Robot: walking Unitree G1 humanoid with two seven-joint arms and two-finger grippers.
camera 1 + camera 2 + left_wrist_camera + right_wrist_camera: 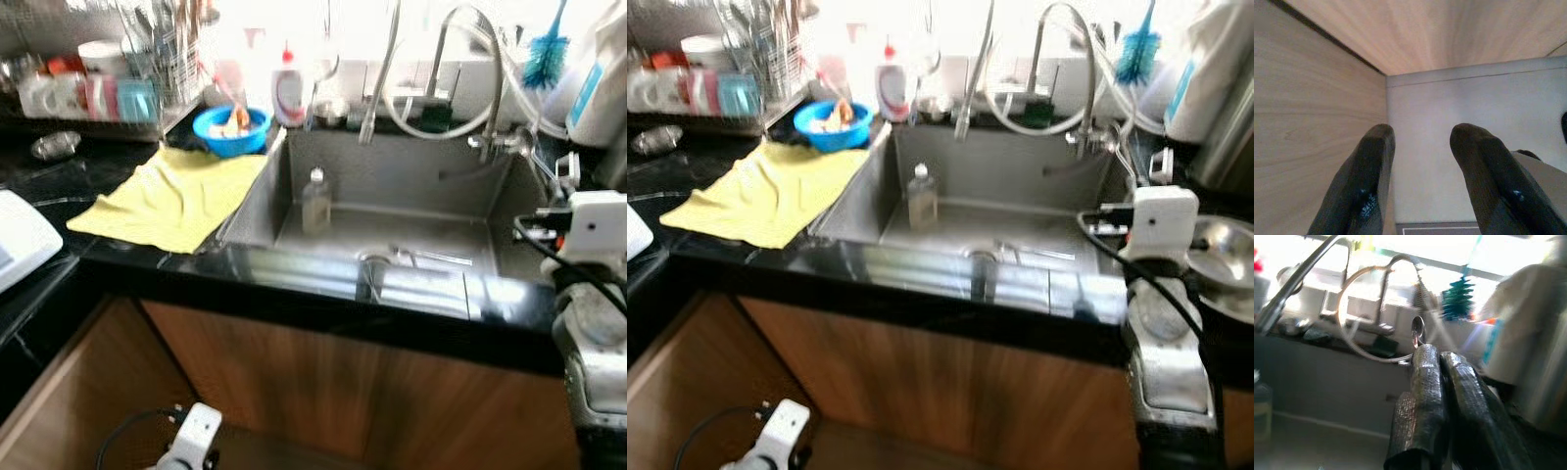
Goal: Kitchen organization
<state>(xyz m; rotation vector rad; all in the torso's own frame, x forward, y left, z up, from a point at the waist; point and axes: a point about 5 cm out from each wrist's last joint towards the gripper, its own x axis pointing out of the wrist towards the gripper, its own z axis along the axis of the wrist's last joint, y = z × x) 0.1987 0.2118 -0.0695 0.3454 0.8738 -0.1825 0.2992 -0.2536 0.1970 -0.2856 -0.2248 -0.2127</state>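
Right gripper (pixel 1442 360) pinches a spoon (pixel 1417 328) at sink's (pixel 392 186) three o'clock; thin hold, could slip. Left gripper (pixel 1420 142) apart, idle.

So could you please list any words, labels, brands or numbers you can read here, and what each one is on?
None can be read.
Dish soap bottle: red label, print too blurred.
White container: blue label, print too blurred.
Bottle in the sink: no readable print.
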